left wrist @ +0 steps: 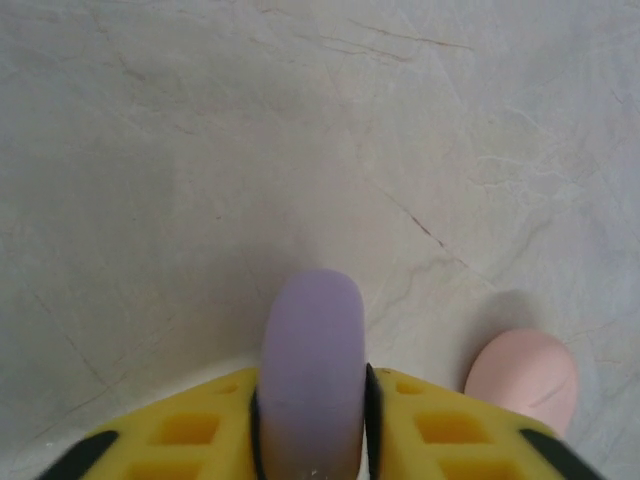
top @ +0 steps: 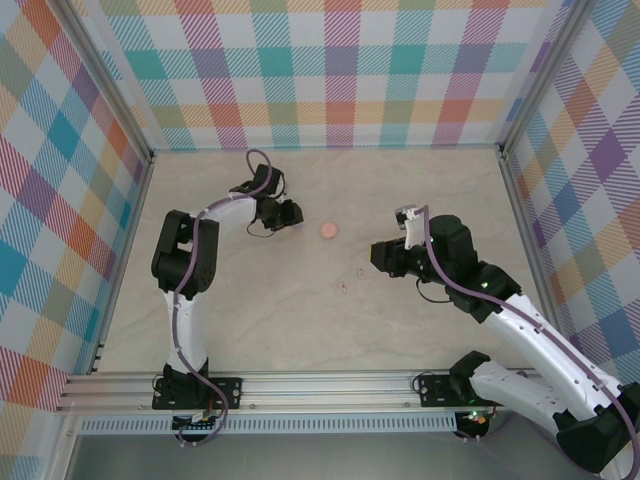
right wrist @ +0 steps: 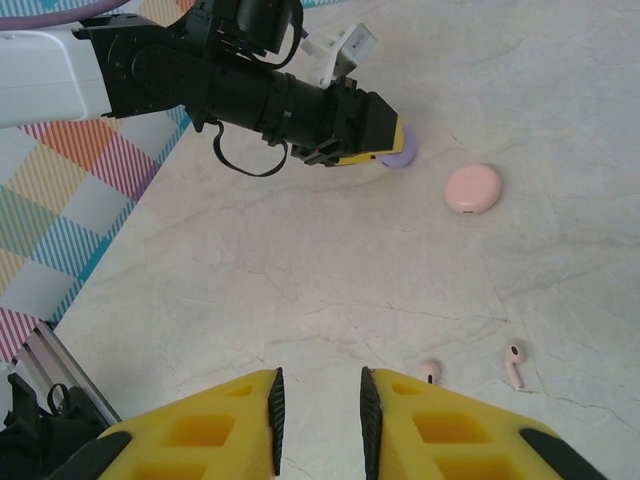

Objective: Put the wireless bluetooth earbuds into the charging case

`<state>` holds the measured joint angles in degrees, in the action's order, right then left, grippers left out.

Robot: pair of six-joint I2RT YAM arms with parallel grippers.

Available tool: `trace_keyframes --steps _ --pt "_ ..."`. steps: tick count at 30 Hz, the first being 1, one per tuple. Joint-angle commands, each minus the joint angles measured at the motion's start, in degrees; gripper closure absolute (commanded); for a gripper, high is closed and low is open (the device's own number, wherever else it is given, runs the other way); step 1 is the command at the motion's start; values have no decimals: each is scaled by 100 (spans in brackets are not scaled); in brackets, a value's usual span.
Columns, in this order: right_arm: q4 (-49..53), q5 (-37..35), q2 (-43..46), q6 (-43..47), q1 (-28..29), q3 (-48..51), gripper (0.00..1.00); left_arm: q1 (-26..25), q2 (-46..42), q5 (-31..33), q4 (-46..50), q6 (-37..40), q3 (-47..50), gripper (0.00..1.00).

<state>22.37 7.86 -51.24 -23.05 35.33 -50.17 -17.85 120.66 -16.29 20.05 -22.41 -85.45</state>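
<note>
A purple charging case (left wrist: 312, 340) stands on edge between the jaws of my left gripper (left wrist: 312, 425), with both pads against its sides and its lower edge near the table. From the right wrist view that purple charging case (right wrist: 400, 152) pokes out past the left gripper's yellow fingers (right wrist: 360, 155). A closed pink charging case (right wrist: 473, 188) lies flat just to the right of it (top: 327, 230). Two pale pinkish earbuds (right wrist: 430, 370) (right wrist: 514, 364) lie loose on the table. They sit nearer me and to the left of my right gripper (right wrist: 318, 410), which is open with nothing in it.
The pale marbled table (top: 300, 330) is walled by checked panels on three sides (top: 340, 70). A metal rail (top: 320, 385) runs along the near edge. Bare table stretches between the two arms and in front of the cases.
</note>
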Motion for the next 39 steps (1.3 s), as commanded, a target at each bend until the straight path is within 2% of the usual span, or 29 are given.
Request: trace_keyframes --steps 1,9,14,22,28,32,39 --pt "140 -100 -33 94 20 -150 71 71 166 272 504 119 -73 56" --pt "505 -635 -264 75 18 -168 65 71 -336 637 841 426 -113 33" --pt "639 -725 -782 152 -35 -283 64 45 -845 480 880 523 -16 30" --pt "525 273 -2177 595 -533 -807 59 -216 -1430 -207 628 215 382 30" --pt "323 1488 -3424 790 -1187 -1482 59 -428 -1794 -356 -39 -346 1120 30" --pt "419 2161 -4402 816 -1497 -2218 59 -575 -1917 -429 -843 -828 1630 30" --pt "1045 2421 -6095 757 -1635 -3709 57 -805 -1684 -292 -1687 -1339 2004 31"
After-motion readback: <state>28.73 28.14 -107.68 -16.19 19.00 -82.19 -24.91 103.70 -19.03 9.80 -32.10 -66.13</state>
